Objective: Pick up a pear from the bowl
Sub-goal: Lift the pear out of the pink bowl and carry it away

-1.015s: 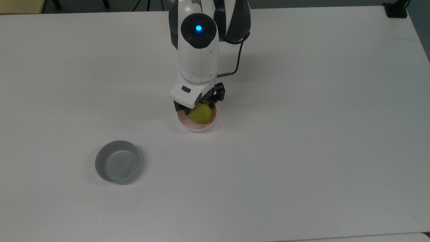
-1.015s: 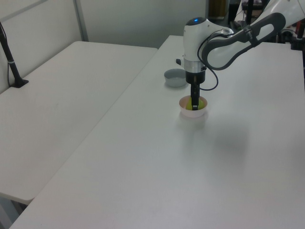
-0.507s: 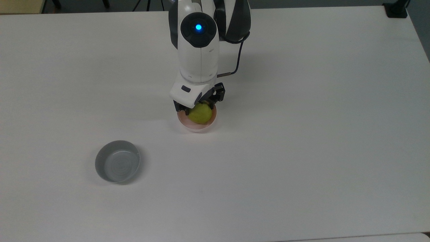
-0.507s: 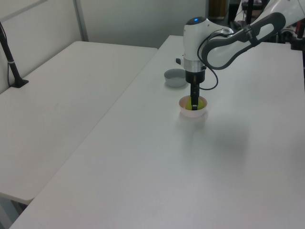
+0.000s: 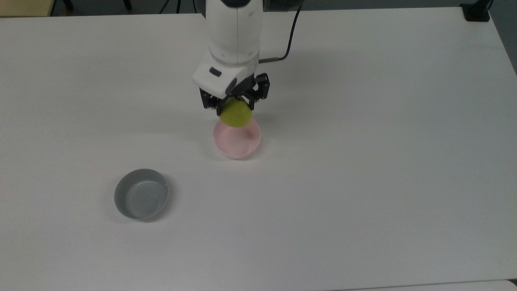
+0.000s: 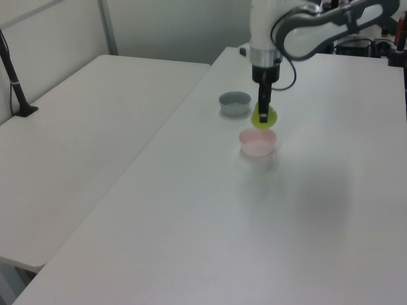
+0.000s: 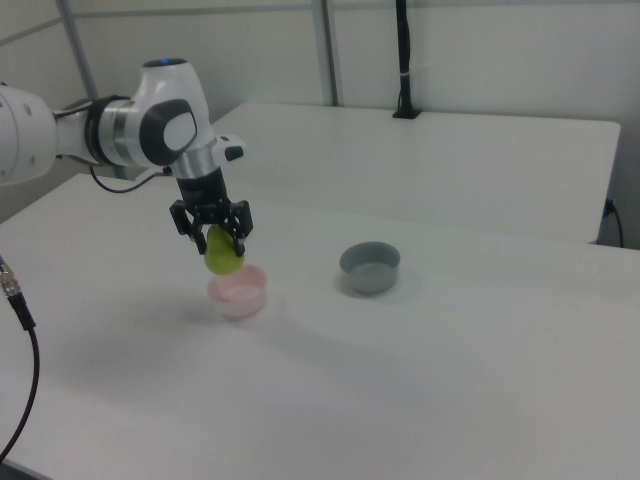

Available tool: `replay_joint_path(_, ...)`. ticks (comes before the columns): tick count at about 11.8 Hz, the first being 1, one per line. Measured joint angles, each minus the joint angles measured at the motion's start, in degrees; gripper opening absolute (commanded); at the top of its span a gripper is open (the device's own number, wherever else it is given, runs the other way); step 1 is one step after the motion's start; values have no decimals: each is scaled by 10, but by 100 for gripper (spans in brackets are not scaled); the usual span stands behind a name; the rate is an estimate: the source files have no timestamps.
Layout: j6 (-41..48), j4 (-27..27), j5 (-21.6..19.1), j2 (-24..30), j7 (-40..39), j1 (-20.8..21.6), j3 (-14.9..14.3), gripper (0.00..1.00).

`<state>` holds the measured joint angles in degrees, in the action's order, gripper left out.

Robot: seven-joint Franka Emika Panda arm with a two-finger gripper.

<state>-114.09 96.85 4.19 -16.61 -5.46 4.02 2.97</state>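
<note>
White, flat counter (image 5: 363, 161) carrying the whole set-up; its bare surface leaves the arm free room on all sides. White-and-grey Panda arm (image 7: 150, 130) reaching down from above, its wrist vertical, so that the lift runs straight up and away from the rim below. Black two-finger end effector (image 5: 235, 106) pinching the fruit between its fingers from either side, near the upper part, leaving the body hanging beneath. Round grey bowl (image 5: 141, 194), empty, well apart from the work, at the top view's lower left; it plays no part in this step. Small round pale pink bowl (image 5: 237, 140) with a whitish outside, standing empty on the counter. Small, rounded yellow-green pear (image 5: 236, 113), held in the air just above the pink bowl and clear of its rim, as the left view (image 6: 264, 115) and right view (image 7: 223, 254) confirm. Judged from this, the pick-up is essentially accomplished.
</note>
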Motion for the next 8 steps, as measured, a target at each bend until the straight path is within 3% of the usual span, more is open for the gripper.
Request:
replay_joint_path(3, 52, -14, 0, 51, 13, -15, -7, 63)
replay_joint_path(8, 82, -58, 0, 59, -8, -99, -10, 64)
